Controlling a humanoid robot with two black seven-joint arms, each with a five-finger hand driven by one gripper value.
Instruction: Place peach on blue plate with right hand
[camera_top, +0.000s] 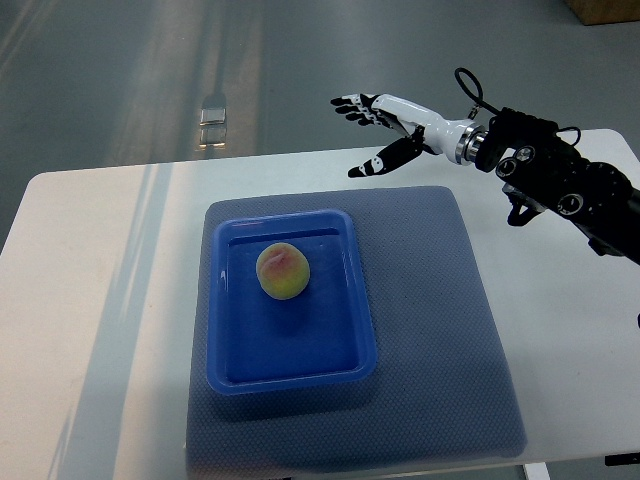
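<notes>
Top view: my right hand (385, 125) is coming in from the right edge, arm w/ black wrist housing and cabling stretching over the table's far right corner. Hand is hovering above the far edge of the table, beyond the mat, palm turned sideways. Fingers (352, 103) are spreading apart and pointing left, thumb hanging lower and separate from them; I'm holding nothing.

The peach (282, 271) is sitting inside the blue plate (222, 310), which is really a shallow rectangular tray w/ a raised rim. Peach is resting in the far half of the tray, roughly centred left-to-right, not touching the rim. It's yellow-green w/ a reddish blush on top. My hand is well apart from it, up and to the right.

Blue plate is lying on a grey-blue textured mat (440, 330), toward the mat's left side. Mat is covering the middle of the white table (100, 300). Grey floor is showing beyond the table, w/ a small shiny object (213, 121) on it; can't tell what it is.
</notes>
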